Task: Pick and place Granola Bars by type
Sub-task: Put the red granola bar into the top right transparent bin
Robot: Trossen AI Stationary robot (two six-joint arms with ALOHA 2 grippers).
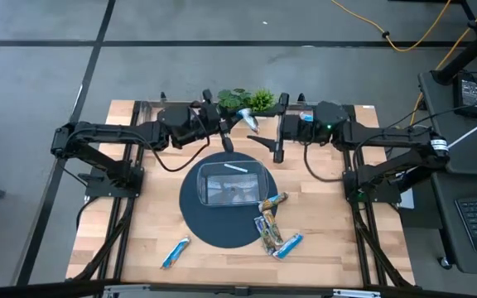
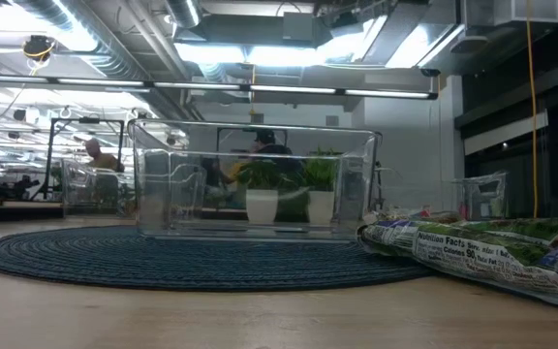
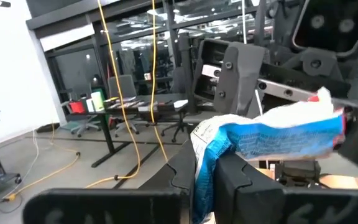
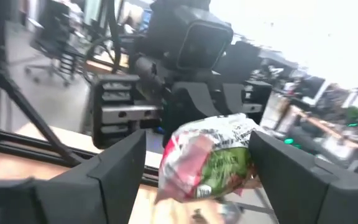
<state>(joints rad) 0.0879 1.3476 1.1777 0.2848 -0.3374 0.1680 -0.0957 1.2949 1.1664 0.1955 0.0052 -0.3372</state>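
Wooden table (image 1: 139, 240) carrying round blue mat (image 1: 190, 217), clear bin (image 1: 232, 184) centred on mat. Multicoloured granola bars (image 1: 269, 222) at mat's near-right edge. Left gripper (image 3: 201, 180) behind mat, fingers clenched on blue bar (image 3: 272, 137). Right gripper (image 4: 197, 168) behind mat, fingers spread around green-red bar (image 4: 213, 163).

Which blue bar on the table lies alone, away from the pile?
The blue bar on bare wood left of the round mat; the other blue bar touches the pile.

Wooden table (image 1: 139, 223), round dark mat (image 1: 193, 207), blue bar (image 1: 175, 252), another blue bar (image 1: 288, 246) at mat's edge
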